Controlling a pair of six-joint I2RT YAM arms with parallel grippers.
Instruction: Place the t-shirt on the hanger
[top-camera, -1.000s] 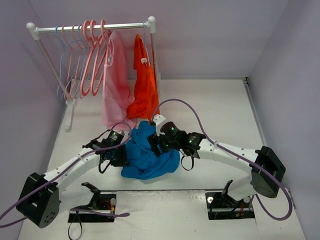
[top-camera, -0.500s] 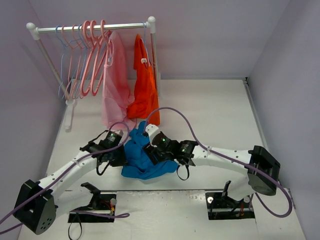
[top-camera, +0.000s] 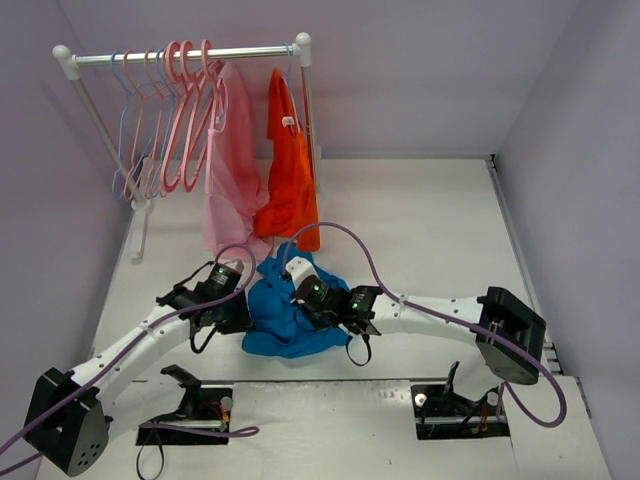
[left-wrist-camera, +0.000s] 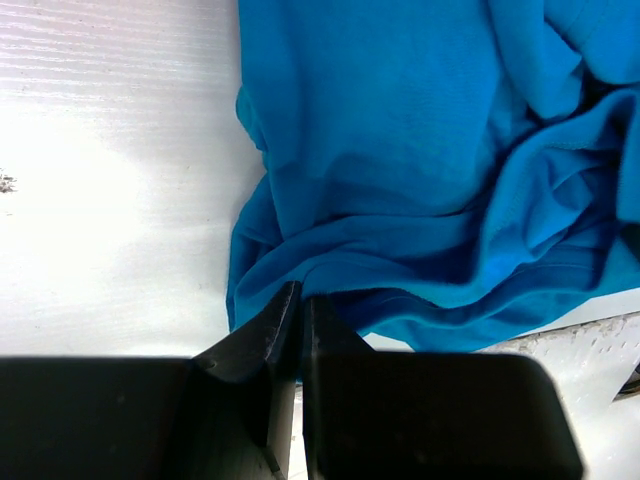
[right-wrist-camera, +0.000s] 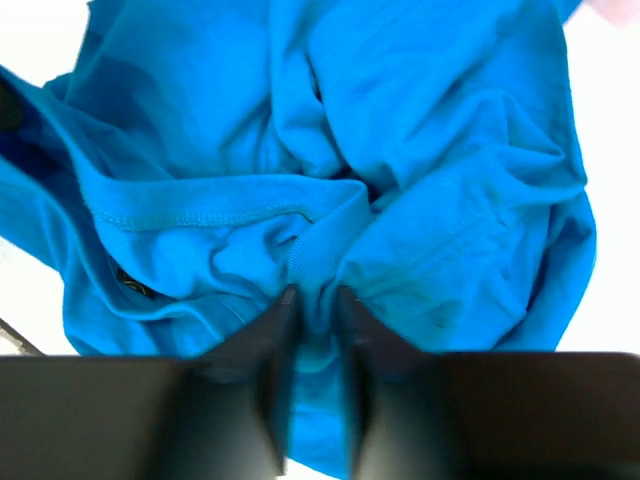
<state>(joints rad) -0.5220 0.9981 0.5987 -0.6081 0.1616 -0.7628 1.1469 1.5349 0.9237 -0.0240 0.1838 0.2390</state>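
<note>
T-shirt (top-camera: 290, 322) is crumpled in a heap on the counter (top-camera: 430, 220), nearer the near edge than the far one and a bit left of centre. It is bunched and folded over itself, not spread flat. Both arms meet at it.

Left arm (top-camera: 150, 330) reaches in from the near left corner, and the left jaws sit at the heap's left side. In the left wrist view the jaws are pressed together right at the t-shirt (left-wrist-camera: 400, 180) hem. It looks like a thin bit of edge is nipped between them, but it's dark there and hard to be sure. White counter shows to the left of the cloth.

Right arm (top-camera: 440, 312) comes from the near right corner and lies low across the counter, with the right jaws on top of the heap. In the right wrist view the jaws are clenched on a raised fold of the t-shirt (right-wrist-camera: 350, 150), with blue cloth squeezed between the tips. A stitched seam runs across just above the pinch.

Rack (top-camera: 180, 55) stands in the far left corner. The hanger (top-camera: 124, 120), thin and pale blue, hangs at the rail's left end, bare and well apart from the t-shirt. Pink hangers (top-camera: 180, 110) hang just right of it. Then comes the pink garment (top-camera: 232, 170), and the orange garment (top-camera: 288, 170) hangs by the right post. The bottom of the orange garment comes down near the far side of the heap.
</note>
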